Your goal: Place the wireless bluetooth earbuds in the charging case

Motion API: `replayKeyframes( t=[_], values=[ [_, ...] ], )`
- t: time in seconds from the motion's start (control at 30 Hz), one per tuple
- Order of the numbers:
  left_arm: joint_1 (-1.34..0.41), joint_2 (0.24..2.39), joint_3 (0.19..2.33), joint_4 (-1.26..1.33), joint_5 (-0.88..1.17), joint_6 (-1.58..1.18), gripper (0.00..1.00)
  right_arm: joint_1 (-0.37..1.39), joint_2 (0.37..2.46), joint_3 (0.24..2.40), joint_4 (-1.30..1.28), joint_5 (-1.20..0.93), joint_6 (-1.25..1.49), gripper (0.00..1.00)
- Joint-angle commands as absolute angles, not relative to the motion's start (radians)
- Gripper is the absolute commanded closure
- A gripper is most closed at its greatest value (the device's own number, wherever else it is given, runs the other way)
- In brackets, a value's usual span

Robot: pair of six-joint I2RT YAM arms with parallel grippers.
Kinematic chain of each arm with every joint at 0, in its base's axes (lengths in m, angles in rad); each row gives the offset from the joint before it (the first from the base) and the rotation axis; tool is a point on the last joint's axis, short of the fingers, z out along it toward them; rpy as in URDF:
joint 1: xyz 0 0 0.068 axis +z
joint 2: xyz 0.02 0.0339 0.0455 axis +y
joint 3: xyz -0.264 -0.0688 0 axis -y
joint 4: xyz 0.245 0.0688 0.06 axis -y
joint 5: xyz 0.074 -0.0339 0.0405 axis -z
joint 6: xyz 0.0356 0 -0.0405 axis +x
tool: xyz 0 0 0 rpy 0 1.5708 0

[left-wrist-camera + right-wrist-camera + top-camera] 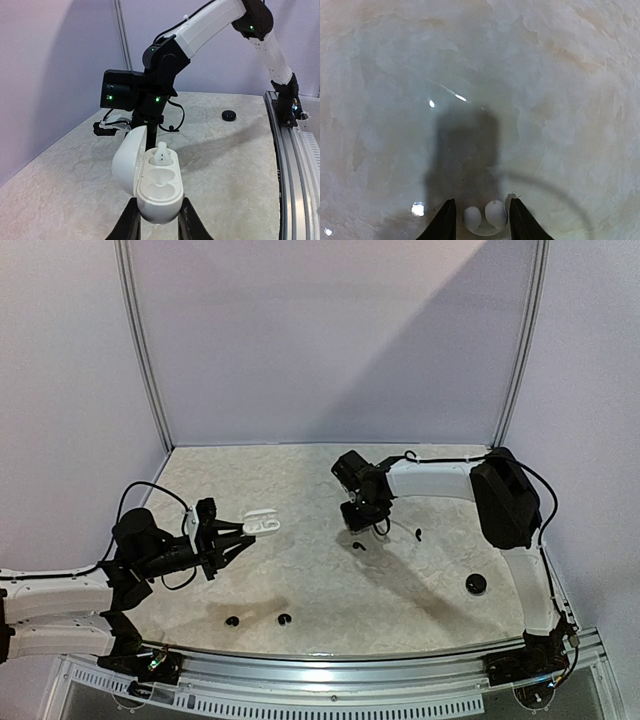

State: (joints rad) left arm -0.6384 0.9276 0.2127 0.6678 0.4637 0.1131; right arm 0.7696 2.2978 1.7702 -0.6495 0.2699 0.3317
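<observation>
The metal rail along the front of the marbled surface [330, 585] carries both arms. The left end effector [159, 220] is clenched on the base of the white charging case [156, 197] and holds it clear of the surface. The case's lid [127, 157] is swung open to the side. One white earbud [161, 154] sits upright in the case's far socket, and the near socket [161, 186] holds nothing.

The right end effector [481, 201] is down at the surface, beyond the case. The second white earbud [485, 216] lies between its fingers, against one of them with a thin gap at the other. I cannot tell whether it is truly gripped.

A round black object [476, 584] rests on the right side of the surface. Four black earbuds lie loose. Two are near the front edge [233, 621] [284, 619], one [358, 545] is below the right end effector, and one is further right [417, 534].
</observation>
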Motion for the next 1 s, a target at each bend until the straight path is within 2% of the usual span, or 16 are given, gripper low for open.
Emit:
replayKeyframes(
  t=[0.0,0.27,0.43,0.6,0.7,0.73,0.83,0.97],
  values=[
    [-0.627,0.915,0.202,0.660,0.471,0.128,1.00,0.769,2.364,1.795,-0.709,0.264,0.415,0.59],
    [-0.627,0.910,0.204,0.655,0.469,0.131,1.00,0.706,2.255,1.728,-0.580,0.088,0.385,0.48],
    [-0.626,0.915,0.206,0.652,0.468,0.137,1.00,0.686,2.111,1.663,-0.439,-0.124,0.095,0.45],
    [-0.626,0.920,0.212,0.651,0.468,0.136,1.00,0.681,1.966,1.462,-0.295,-0.260,-0.406,0.44],
    [-0.626,0.922,0.214,0.650,0.468,0.135,1.00,0.668,1.920,1.351,-0.273,-0.328,-0.676,0.48],
    [-0.626,0.924,0.215,0.650,0.469,0.135,1.00,0.668,1.920,1.337,-0.297,-0.322,-0.827,0.52],
    [-0.626,0.934,0.217,0.652,0.470,0.137,1.00,0.667,1.951,1.329,-0.287,-0.252,-0.994,0.64],
    [-0.624,0.942,0.222,0.652,0.469,0.142,1.00,0.668,2.011,1.336,-0.275,-0.171,-1.162,0.66]
  ],
)
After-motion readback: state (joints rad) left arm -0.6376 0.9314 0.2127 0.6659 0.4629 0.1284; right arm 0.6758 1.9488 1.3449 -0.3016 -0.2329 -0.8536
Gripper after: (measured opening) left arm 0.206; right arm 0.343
